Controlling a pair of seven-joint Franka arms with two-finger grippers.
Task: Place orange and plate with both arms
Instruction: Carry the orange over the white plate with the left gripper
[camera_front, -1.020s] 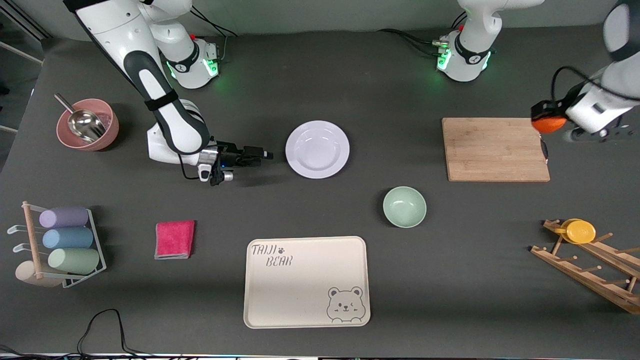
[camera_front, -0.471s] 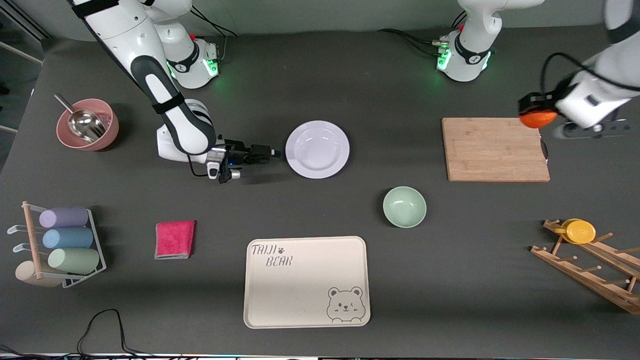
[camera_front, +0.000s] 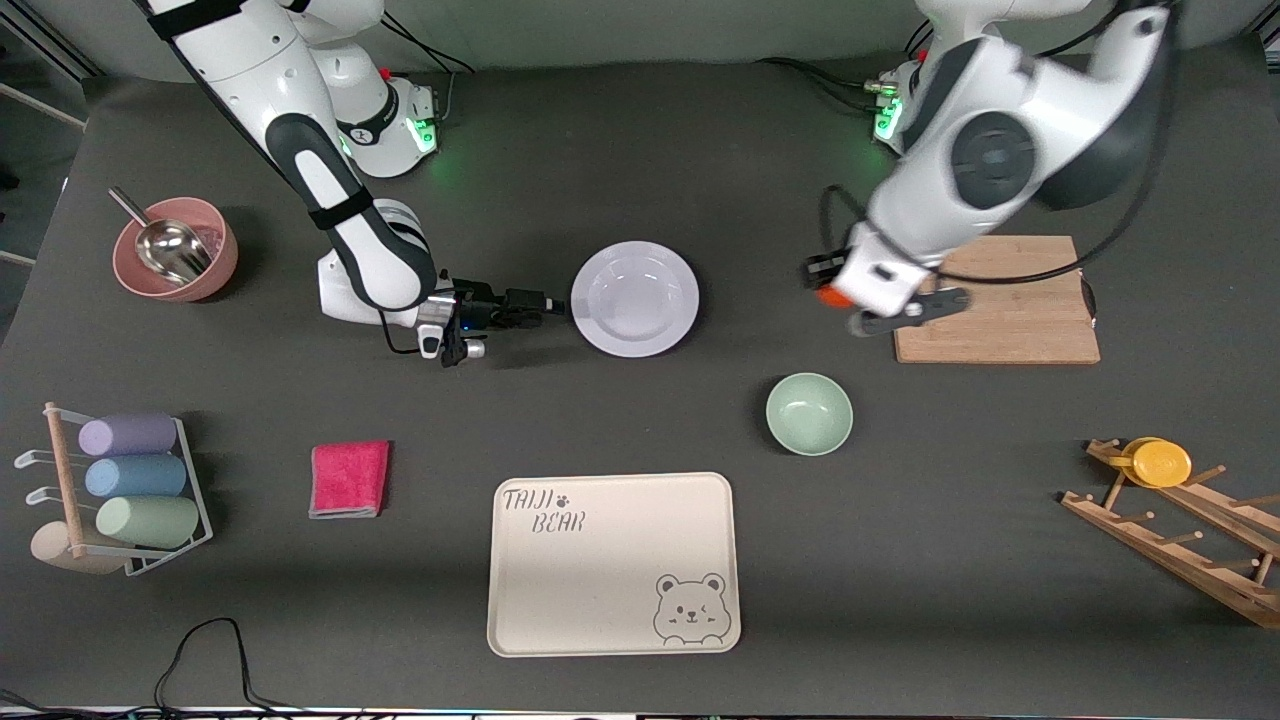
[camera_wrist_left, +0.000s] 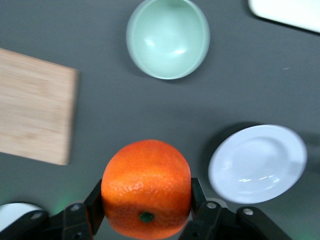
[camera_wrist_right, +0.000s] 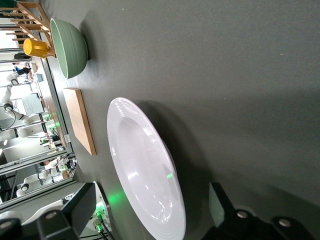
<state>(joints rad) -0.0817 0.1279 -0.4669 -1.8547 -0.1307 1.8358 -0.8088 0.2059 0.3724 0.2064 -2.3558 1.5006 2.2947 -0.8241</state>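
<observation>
The white plate (camera_front: 634, 298) lies flat at mid-table; it also shows in the left wrist view (camera_wrist_left: 257, 162) and the right wrist view (camera_wrist_right: 145, 175). My right gripper (camera_front: 545, 300) is low at the plate's edge toward the right arm's end. It is open, with the plate's rim still ahead of and below its fingers (camera_wrist_right: 150, 212). My left gripper (camera_front: 826, 288) is shut on the orange (camera_front: 828, 296), held in the air over bare table between the plate and the cutting board. The orange (camera_wrist_left: 146, 187) fills the left gripper (camera_wrist_left: 146, 202), dark stem dimple toward the camera.
A wooden cutting board (camera_front: 1000, 300) lies toward the left arm's end. A mint-green bowl (camera_front: 809, 413) and a cream bear tray (camera_front: 613, 563) sit nearer the front camera. There is also a pink bowl with scoop (camera_front: 175, 248), a red cloth (camera_front: 349, 478), a cup rack (camera_front: 120, 480) and a wooden rack with a yellow cup (camera_front: 1160, 463).
My left arm has swung the orange from over the cutting board's outer corner to over the table near the plate. My right gripper has crept up to the plate's edge.
</observation>
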